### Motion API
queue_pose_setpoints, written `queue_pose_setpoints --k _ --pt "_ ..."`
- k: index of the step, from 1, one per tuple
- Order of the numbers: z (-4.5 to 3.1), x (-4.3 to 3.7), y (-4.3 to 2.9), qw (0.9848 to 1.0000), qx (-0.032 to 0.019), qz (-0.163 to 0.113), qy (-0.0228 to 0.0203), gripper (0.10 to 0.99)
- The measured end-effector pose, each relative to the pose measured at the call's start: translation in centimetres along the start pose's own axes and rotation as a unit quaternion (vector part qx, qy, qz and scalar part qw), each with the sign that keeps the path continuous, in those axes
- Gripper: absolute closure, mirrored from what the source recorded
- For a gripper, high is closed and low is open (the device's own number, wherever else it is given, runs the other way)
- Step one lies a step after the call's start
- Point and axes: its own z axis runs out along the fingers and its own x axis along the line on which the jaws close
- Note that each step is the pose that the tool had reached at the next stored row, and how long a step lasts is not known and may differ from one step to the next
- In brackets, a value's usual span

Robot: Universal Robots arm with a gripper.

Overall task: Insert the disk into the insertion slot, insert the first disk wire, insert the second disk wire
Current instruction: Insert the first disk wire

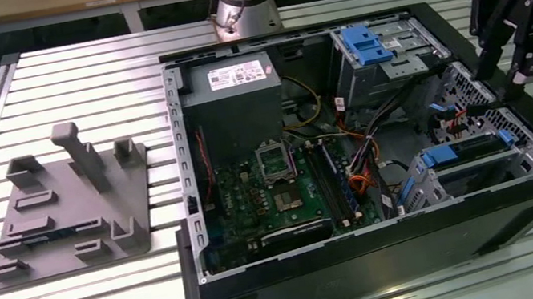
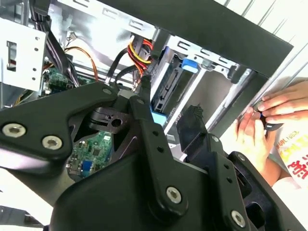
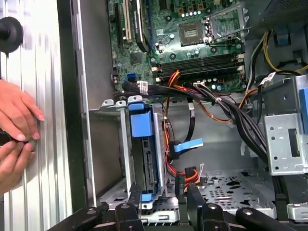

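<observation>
The black robot claw (image 1: 502, 81) hangs over the open black computer case (image 1: 374, 270). Its two fingers are apart and hold nothing. Just below its fingertips, the flat hard disk in its bright blue plastic frame (image 3: 141, 124) sits down inside the grey metal slot (image 3: 123, 149). I think the disk is stiff, a bit heavy and easy to hurt, so the blue frame edges look safest to grip. Soft red and orange wires (image 3: 168, 154) lie just beside the claw.

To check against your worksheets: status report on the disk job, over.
Robot hand open, near insertion slot. Disk seated inside. Person's hands outside case wall; cables beside disk.
</observation>
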Motion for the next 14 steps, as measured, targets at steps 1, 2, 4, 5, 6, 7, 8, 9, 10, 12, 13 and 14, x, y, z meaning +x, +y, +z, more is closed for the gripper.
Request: queue_pose_setpoints --k 1,2,4,5,6,7,8,9,10,12,13,14 --pt "0.11 -0.27 0.01 1.0000 -0.0001 0.000 0.0006 0.588" --pt "0.24 -0.53 0.02 1.0000 -0.0002 0.000 0.0010 0.588" --pt "0.49 -1.10 0.05 1.0000 -0.0004 0.000 0.0022 0.588" --pt "0.64 -1.28 0.04 1.0000 -0.0006 0.000 0.0024 0.604" --pt "0.78 -1.36 0.03 1.0000 -0.0008 0.000 0.0026 0.667" --pt "0.90 -1.38 -0.01 1.0000 -0.0010 0.000 0.0026 0.667" --pt "1.01 -1.41 -0.04 1.0000 -0.0011 0.000 0.0027 0.737" --pt "1.12 -1.44 -0.09 1.0000 -0.0013 0.000 0.0028 0.737" --pt "1.23 -1.46 -0.14 1.0000 -0.0015 0.000 0.0028 0.737" --pt "1.46 -1.51 -0.23 1.0000 -0.0019 0.000 0.0028 0.737" --pt "1.59 -1.53 -0.27 1.0000 -0.0021 0.000 0.0028 0.737" --pt "1.72 -1.55 -0.29 1.0000 -0.0023 0.000 0.0028 0.737"
